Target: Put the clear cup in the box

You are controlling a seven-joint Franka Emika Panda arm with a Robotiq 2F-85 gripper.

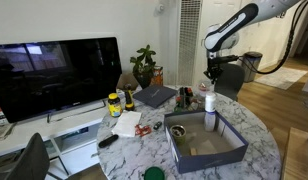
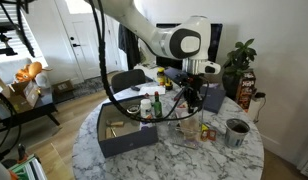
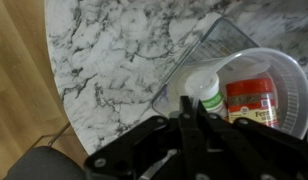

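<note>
My gripper point(image 3: 186, 105) hangs above the far part of the marble table, seen in both exterior views point(image 1: 211, 80) point(image 2: 191, 105). Its fingers are pressed close together on the near rim of the clear cup point(image 3: 279, 70) point(image 1: 206, 89), which seems to hang just under them. Through the cup I see the cap of a white bottle point(image 3: 201, 88) and a red-labelled jar point(image 3: 254, 100) below. A white bottle point(image 1: 209, 102) stands to one side of the gripper. The box point(image 1: 234, 150), with low blue-grey walls, lies nearer the table's front point(image 2: 119, 142), apart from the gripper.
A grey metal cup point(image 1: 211, 121) stands by the box's far wall. A flat dark slab point(image 1: 154, 96), a plant point(image 1: 144, 65) and a TV point(image 1: 54, 75) are behind. A clear rectangular container point(image 3: 209, 45) lies near the cup. The table edge point(image 3: 54, 80) drops to wooden floor.
</note>
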